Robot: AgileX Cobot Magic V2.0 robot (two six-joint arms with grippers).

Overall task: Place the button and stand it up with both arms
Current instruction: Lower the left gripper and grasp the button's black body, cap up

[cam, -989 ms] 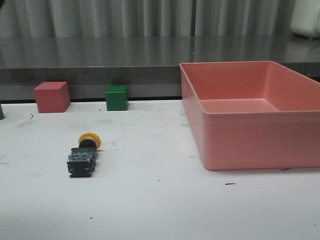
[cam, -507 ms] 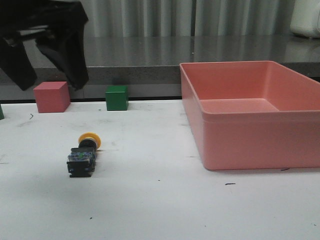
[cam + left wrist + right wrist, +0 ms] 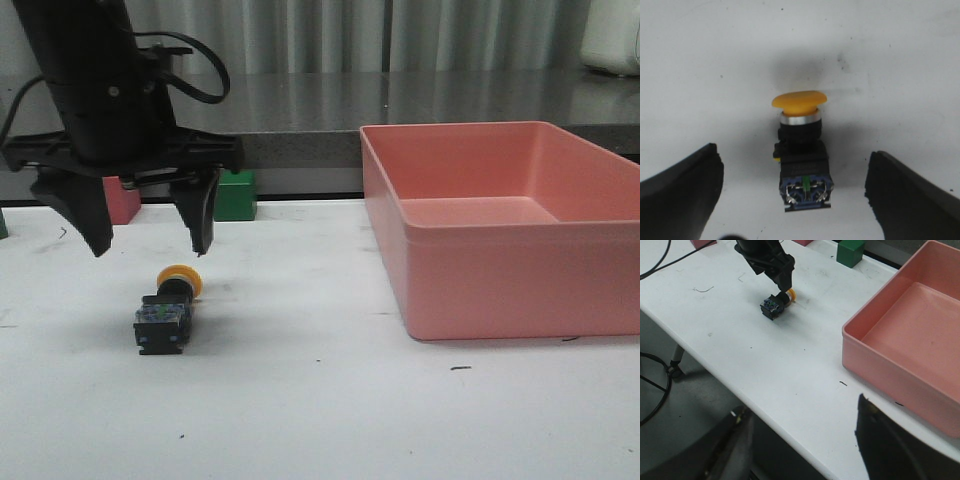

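The button lies on its side on the white table, yellow cap pointing away from me, bluish contact block toward me. It shows the same way in the left wrist view and small in the right wrist view. My left gripper hangs open just above and behind it, one finger to each side, touching nothing. In the left wrist view the button lies between the spread fingers. My right gripper is open and empty, held off the table's front edge; it is out of the front view.
A large pink bin stands on the right of the table. A green cube and a pink cube, partly hidden by my left arm, sit at the back left. The table's front edge runs below my right gripper.
My left arm has come in from the upper left and lowered over the button. The button has not moved.
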